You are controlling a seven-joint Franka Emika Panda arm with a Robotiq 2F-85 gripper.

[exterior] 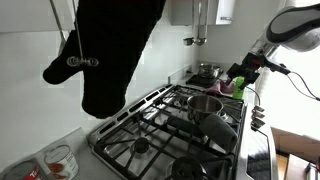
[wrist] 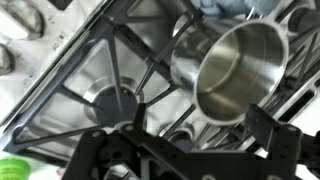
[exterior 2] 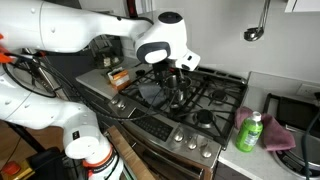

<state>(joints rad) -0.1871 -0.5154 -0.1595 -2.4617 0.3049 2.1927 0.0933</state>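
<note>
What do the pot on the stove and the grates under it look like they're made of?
The pot is likely stainless steel: a brushed, shiny silver wall with bright reflections inside. The grates are probably cast iron: matte black, thick bars.

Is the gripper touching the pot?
Cannot tell. In the wrist view a finger sits close by the rim of the pot, with neither gap nor contact plain; in an exterior view the gripper blocks the spot.

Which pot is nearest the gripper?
The steel pot on the grate, just ahead of the gripper. The other pot stands off the grate, farther away.
</note>
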